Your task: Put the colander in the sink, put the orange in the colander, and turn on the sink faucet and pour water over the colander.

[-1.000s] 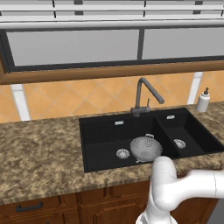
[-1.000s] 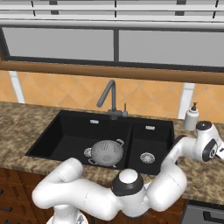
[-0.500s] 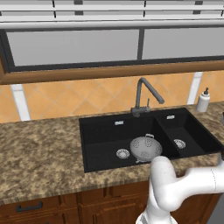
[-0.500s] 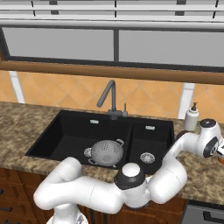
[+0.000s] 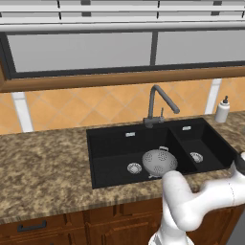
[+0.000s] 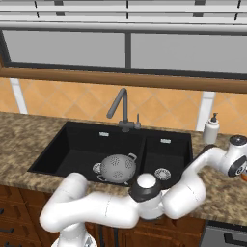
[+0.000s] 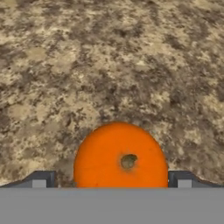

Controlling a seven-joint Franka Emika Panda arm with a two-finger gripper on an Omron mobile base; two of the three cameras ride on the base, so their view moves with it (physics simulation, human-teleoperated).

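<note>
1. The round grey perforated metal colander (image 5: 159, 161) sits in the large basin of the black rectangular double-basin sink (image 5: 110, 143), centre of the left base view, beside a silver drain.
2. The dark grey gooseneck faucet (image 5: 158, 103) stands behind the sink.
3. The small bright orange fruit (image 7: 120, 157) lies on the speckled brown stone counter (image 7: 109, 65), lower centre of the hand view.
4. The two-finger gripper (image 7: 111, 180) stands spread wide, one dark fingertip on each side of the orange, gripping nothing.
</note>
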